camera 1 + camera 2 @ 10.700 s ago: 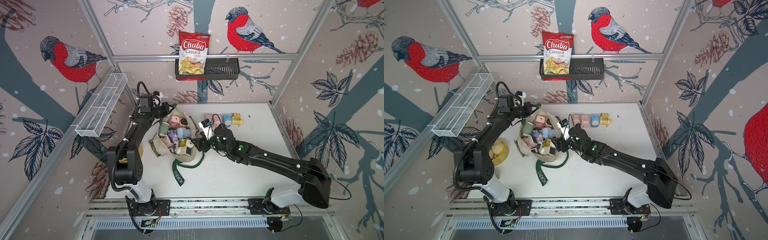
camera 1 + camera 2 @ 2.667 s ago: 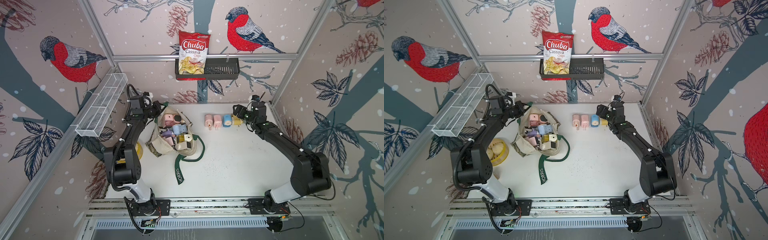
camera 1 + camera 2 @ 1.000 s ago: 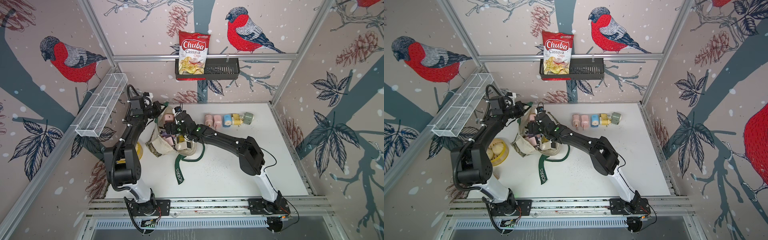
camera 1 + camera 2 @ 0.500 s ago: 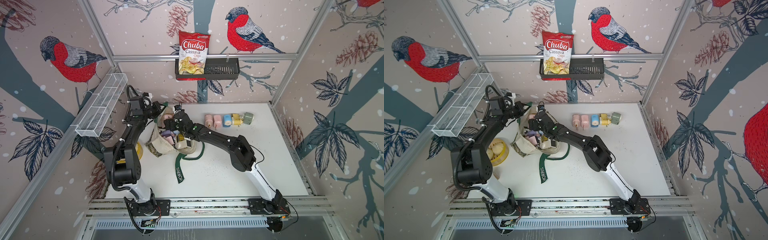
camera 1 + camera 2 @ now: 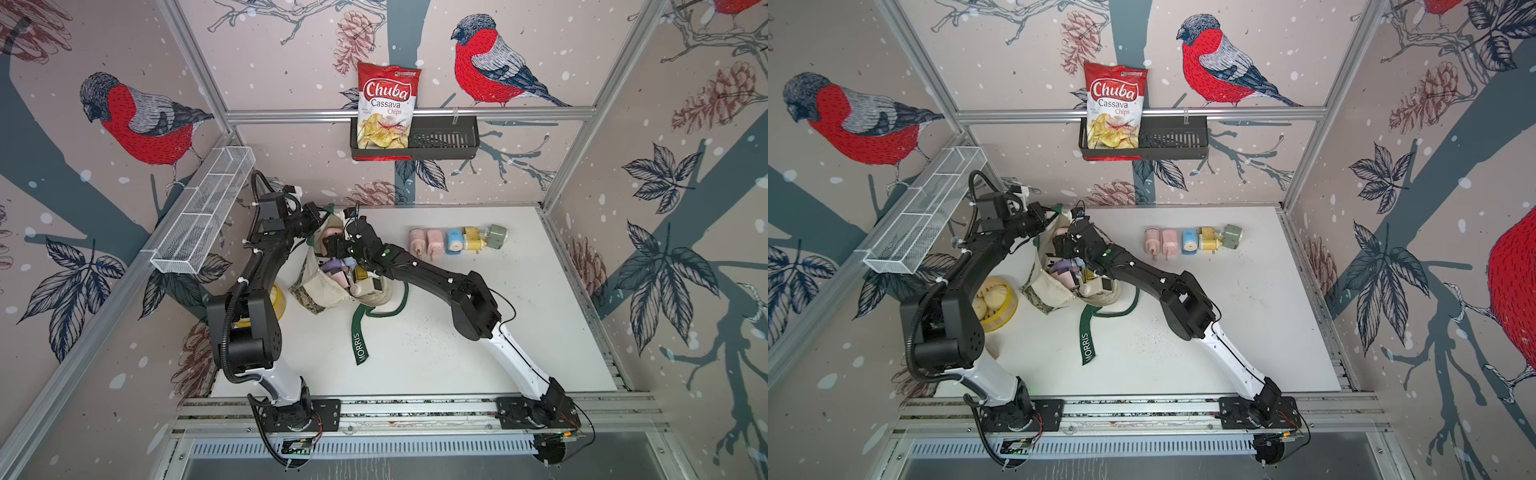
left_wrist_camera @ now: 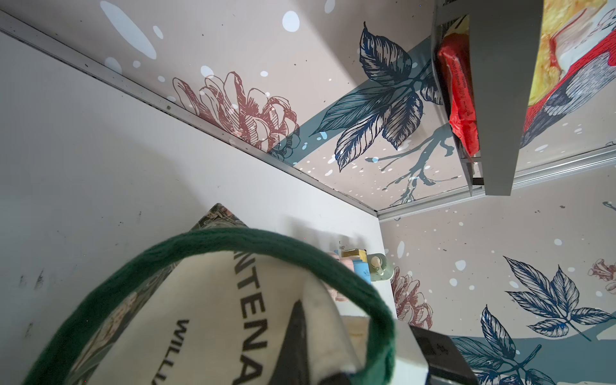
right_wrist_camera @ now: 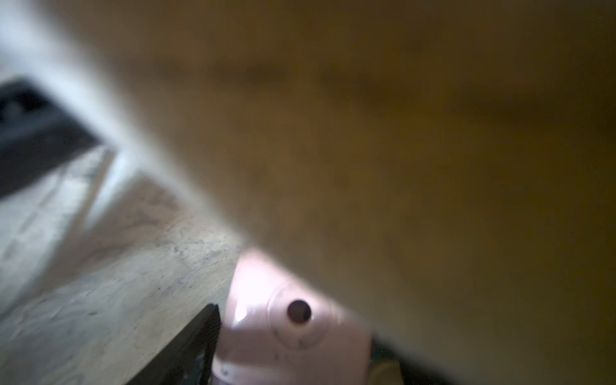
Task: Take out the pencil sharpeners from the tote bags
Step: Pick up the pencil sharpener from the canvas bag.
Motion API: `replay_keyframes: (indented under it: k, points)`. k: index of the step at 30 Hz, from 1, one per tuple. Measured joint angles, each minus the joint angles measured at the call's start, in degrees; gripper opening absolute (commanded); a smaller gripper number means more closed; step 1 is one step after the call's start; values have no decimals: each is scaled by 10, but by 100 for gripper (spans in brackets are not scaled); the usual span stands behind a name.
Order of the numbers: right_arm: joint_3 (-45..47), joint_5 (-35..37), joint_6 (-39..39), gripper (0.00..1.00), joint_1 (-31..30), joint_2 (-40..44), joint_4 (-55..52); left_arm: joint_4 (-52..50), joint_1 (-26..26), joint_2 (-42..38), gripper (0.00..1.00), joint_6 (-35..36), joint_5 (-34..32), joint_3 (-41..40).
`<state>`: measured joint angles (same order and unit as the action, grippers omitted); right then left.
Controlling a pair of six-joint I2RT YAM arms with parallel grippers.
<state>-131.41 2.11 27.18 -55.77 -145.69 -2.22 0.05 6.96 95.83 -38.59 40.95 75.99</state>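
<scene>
Your right gripper (image 5: 331, 249) sat in the tote (image 5: 322, 293) mouth, a pink sharpener (image 7: 286, 330) probably between its jaws. Whether they clamped it, you couldn't tell. Your left gripper (image 5: 312, 222) pinched the tote's rim.

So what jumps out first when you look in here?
Probably the walls: huge red-breasted birds painted all round the booth. Then the two black arms meeting over a cream tote bag stuffed with pastel pencil sharpeners at the table's back left, the left gripper pinching its rim. A row of five more sits to the bag's right; a red chips bag stands in a basket on the back wall.
</scene>
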Motion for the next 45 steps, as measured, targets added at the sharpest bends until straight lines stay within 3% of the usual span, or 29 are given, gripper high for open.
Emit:
replay_keyframes:
  k: [4, 12, 18, 34, 45]
  points:
    - [-28, -2, -3, 75, 0, -18, -7, 0, 0, -1, 0, -1, -2, -1]
    - [-35, -9, -9, 55, 4, -22, -10, 1, -1, -2, 0, -1, -3, -2]
    - [-13, -7, -36, 46, 4, 11, -35, 8, -2, -3, 0, -1, 5, -2]
    - [279, 3, -153, 42, -12, 237, 1, 10, -5, -6, 0, 0, 21, -2]
    - [427, 24, -198, 42, -23, 320, 68, 11, -5, -6, 0, 0, 23, -2]
